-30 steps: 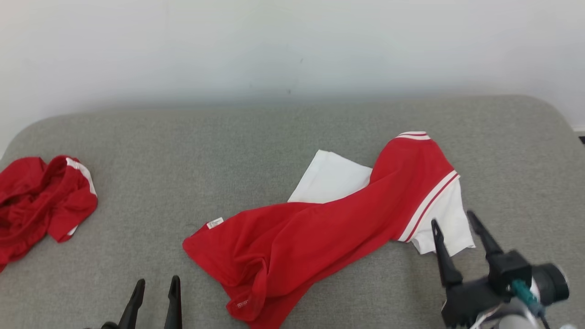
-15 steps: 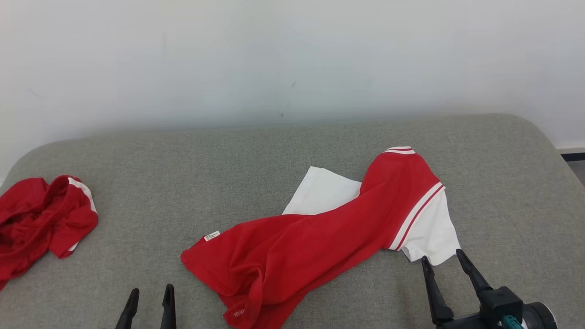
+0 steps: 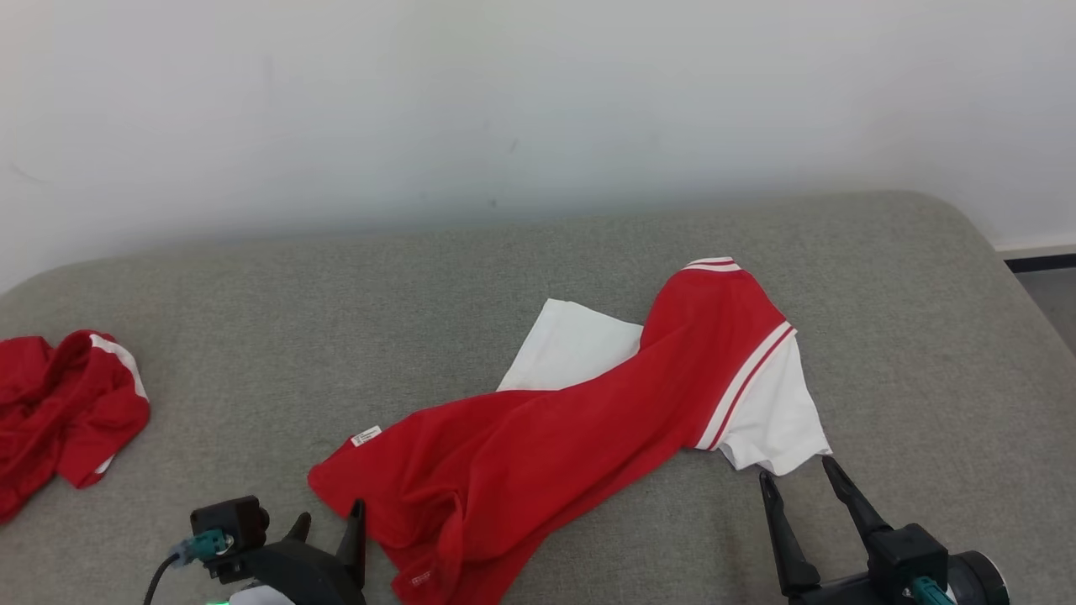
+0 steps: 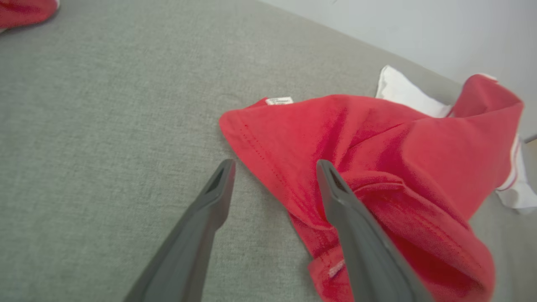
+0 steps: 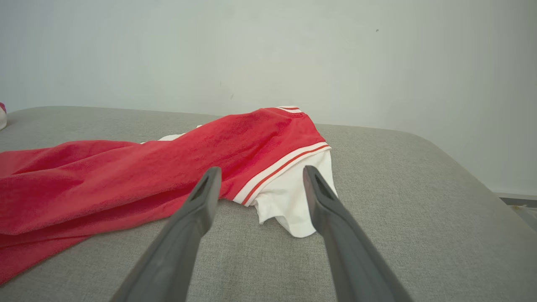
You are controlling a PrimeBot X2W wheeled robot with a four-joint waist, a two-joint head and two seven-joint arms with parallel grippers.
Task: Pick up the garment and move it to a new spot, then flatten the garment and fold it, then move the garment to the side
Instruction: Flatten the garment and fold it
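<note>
Head view is showing the garment (image 3: 572,420), a red shirt with white sleeves and striped trim, lying rumpled near the centre of a gray cushioned surface (image 3: 252,302) and stretching from seven o'clock up toward one o'clock. A white label (image 3: 366,435) is sticking out at its nine o'clock corner. A white sleeve (image 3: 769,420) is spreading out at the four o'clock end, and another white panel is peeking from under the red cloth at twelve o'clock. A second red garment (image 3: 59,412) is sitting bunched at the nine o'clock edge of the frame, well apart from the first. A white wall (image 3: 504,84) is rising behind the cushion at twelve o'clock.

The left gripper (image 3: 329,525) is sitting at seven o'clock, just beside the garment's lower red hem, with its fingers spread apart and holding nothing. In the left wrist view, the left gripper (image 4: 275,167) is pointing at that hem, with one finger over bare cushion and the other crossing in front of the red cloth (image 4: 377,138); whether it is touching the fabric cannot be told.

The right gripper (image 3: 795,470) is sitting at five o'clock, just below the white sleeve, with its fingers wide apart and empty. In the right wrist view, the right gripper (image 5: 261,172) is framing the sleeve's (image 5: 289,197) lower edge between its fingers, low over the cushion
</note>
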